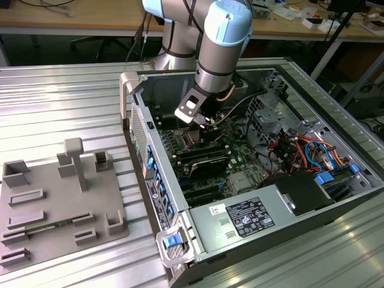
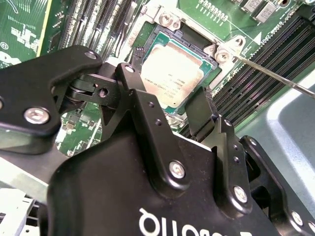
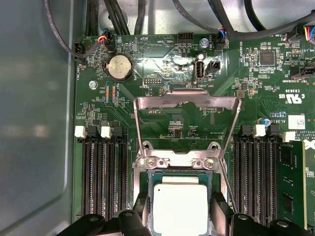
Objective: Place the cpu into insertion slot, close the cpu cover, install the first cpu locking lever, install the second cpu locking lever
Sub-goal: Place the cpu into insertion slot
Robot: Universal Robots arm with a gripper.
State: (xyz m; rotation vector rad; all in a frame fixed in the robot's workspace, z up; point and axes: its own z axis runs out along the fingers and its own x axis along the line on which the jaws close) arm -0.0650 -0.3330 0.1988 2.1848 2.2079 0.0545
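Silvery-grey and square, the cpu (image 3: 180, 209) we see seated flat in the dark-rimmed insertion slot (image 3: 146, 191); the thin metal cpu cover (image 3: 187, 102) stands raised, and the black gripper (image 2: 165, 93) straddles the chip, fingers spread, gripping nothing.

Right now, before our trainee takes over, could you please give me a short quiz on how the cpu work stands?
1. True or false: the cpu cover is shut over the cpu.
2. Where is the cpu? A) lying in the insertion slot; B) held in the air above the slot; C) resting on top of the shut cover.
3. Fill the gap: the hand straddles the cpu, with one finger on each ____ of it.

Key:
1. False. The cover is swung back, off the slot.
2. A
3. side
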